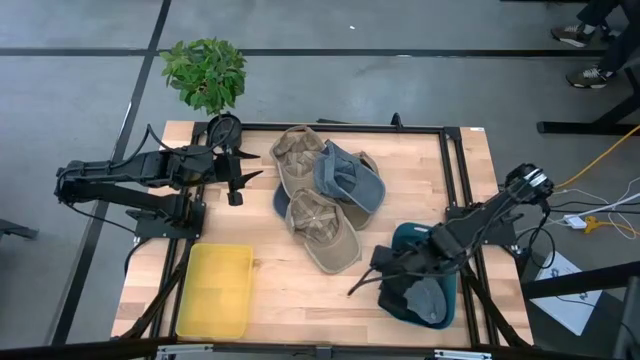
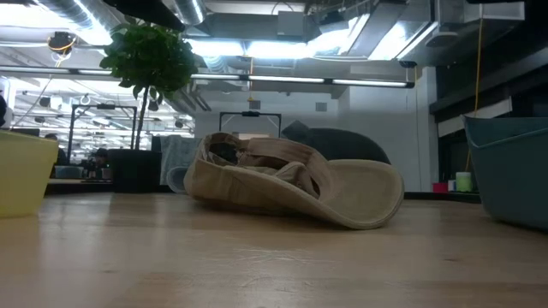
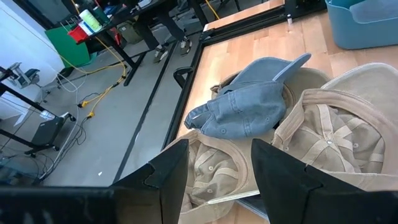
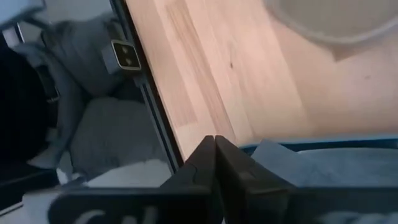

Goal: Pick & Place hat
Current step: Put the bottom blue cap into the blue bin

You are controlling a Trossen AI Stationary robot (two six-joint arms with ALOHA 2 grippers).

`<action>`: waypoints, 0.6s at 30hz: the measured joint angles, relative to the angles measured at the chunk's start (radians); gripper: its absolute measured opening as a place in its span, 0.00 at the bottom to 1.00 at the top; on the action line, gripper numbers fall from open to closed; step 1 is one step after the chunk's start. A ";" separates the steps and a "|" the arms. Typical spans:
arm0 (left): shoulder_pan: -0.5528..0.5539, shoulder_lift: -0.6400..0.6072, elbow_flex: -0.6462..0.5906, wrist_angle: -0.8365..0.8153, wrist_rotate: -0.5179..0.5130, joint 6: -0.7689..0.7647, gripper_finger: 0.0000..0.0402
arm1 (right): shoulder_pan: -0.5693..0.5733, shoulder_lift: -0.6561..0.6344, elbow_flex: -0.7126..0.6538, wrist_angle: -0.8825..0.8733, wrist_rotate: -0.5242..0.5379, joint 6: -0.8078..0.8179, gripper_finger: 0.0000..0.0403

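Resting in the blue bin [image 1: 400, 240], a grey-blue cap [image 1: 428, 298], its brim beneath the clenched, empty right hand [image 1: 372, 267].

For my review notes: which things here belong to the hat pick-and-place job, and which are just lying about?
Part of the job:
- tan hats
- blue hat on the pile
- grey hat inside the teal bin
- yellow bin
- right gripper, shut, by the teal bin
- left gripper, open, waiting beside the pile

Just there:
- potted plant
- cables on the floor
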 joint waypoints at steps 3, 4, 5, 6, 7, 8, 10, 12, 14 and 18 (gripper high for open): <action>0.000 0.000 0.000 0.000 0.000 0.000 0.43 | -0.013 0.029 0.000 0.017 -0.049 -0.016 0.01; 0.000 0.000 0.000 0.000 0.000 0.000 0.43 | -0.016 0.038 0.000 0.025 -0.067 -0.020 0.01; 0.000 0.000 0.000 0.000 0.000 0.000 0.43 | -0.020 0.046 0.000 0.027 -0.084 -0.021 0.02; 0.000 0.000 0.000 0.000 0.000 0.000 0.43 | -0.023 0.056 0.000 0.026 -0.101 -0.021 0.02; 0.000 0.000 0.000 0.000 0.000 0.000 0.43 | -0.027 0.063 0.000 0.025 -0.120 -0.021 0.01; 0.000 0.000 0.000 0.000 0.000 0.000 0.43 | -0.030 0.070 0.000 0.022 -0.134 -0.021 0.01; 0.000 0.000 0.000 0.000 0.000 0.001 0.43 | -0.035 0.083 0.000 0.017 -0.164 -0.025 0.01; 0.000 0.000 0.000 0.000 0.000 0.004 0.43 | -0.037 0.095 0.000 0.016 -0.187 -0.038 0.01; 0.000 0.000 0.000 0.000 0.000 0.004 0.43 | -0.037 0.104 0.000 0.016 -0.191 -0.060 0.01; 0.000 0.000 0.000 0.000 0.000 0.006 0.43 | -0.037 0.112 0.000 0.014 -0.198 -0.075 0.01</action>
